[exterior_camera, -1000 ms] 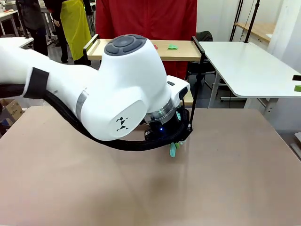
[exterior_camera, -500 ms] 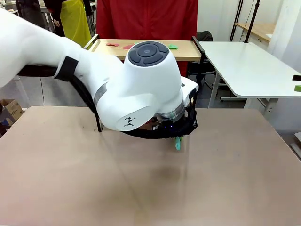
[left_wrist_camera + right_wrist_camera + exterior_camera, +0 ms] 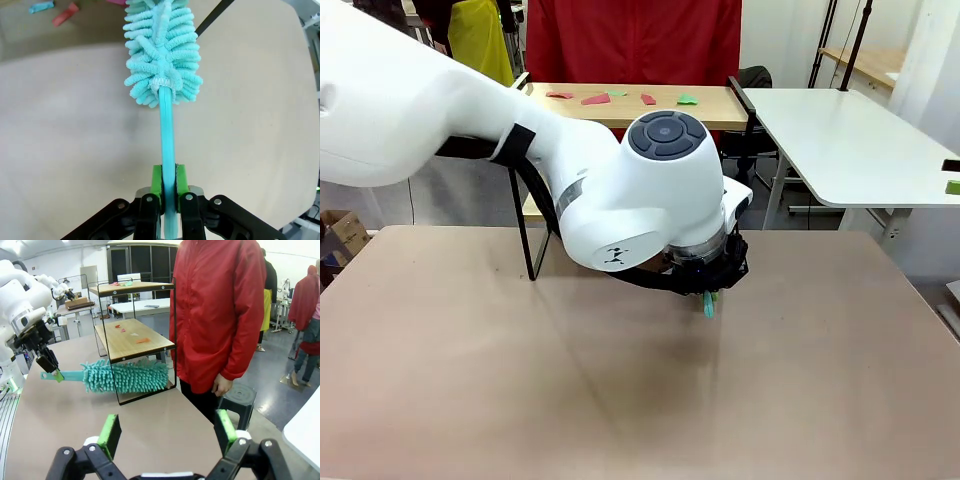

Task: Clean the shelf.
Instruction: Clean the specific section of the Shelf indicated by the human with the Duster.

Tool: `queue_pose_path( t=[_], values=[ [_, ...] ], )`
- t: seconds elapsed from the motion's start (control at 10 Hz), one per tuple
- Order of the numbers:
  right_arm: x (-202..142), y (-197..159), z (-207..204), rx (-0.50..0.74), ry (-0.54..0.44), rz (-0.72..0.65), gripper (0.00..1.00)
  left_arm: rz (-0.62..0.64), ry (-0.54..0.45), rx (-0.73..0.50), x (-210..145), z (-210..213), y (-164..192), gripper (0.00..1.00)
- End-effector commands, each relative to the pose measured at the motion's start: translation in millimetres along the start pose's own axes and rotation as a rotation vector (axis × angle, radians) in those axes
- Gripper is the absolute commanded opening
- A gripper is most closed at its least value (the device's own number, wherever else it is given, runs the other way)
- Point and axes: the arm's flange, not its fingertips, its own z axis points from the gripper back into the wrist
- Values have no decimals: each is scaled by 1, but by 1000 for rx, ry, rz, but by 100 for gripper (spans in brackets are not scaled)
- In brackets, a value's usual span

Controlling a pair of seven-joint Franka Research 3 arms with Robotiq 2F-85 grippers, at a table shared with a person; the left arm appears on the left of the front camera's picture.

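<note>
The left gripper (image 3: 169, 181) is clenched on the thin handle of a teal chenille duster (image 3: 162, 55). It holds the duster low and nearly level, likely so the fluffy head can sweep the small two-tier wooden shelf with a black metal frame (image 3: 135, 337). The shelf stands at the table's far side, before a person in a red jacket (image 3: 220, 315). The right gripper (image 3: 167, 432) hangs released and empty, well apart. The right wrist view shows the head reaching beneath the lower board. The front view shows coloured scraps (image 3: 595, 98) on the top board.

Front camera across table (image 3: 440, 380) toward shelf (image 3: 620, 112); left wrist close along duster (image 3: 162, 45); right wrist farther, on shelf and duster.
</note>
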Motion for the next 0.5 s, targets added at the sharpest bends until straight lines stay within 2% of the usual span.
queue_pose_path(
  t=[0.0, 0.2, 0.4],
  values=[
    [4, 1, -1, 1, 0, 7, 100, 25, -32, 57, 4, -17, -7, 13],
    [4, 1, -1, 1, 0, 7, 100, 32, 3, 61, -1, -32, -3, 13],
    [4, 1, -1, 1, 0, 7, 100, 27, 41, 42, 3, -24, -4, 13]
  ],
)
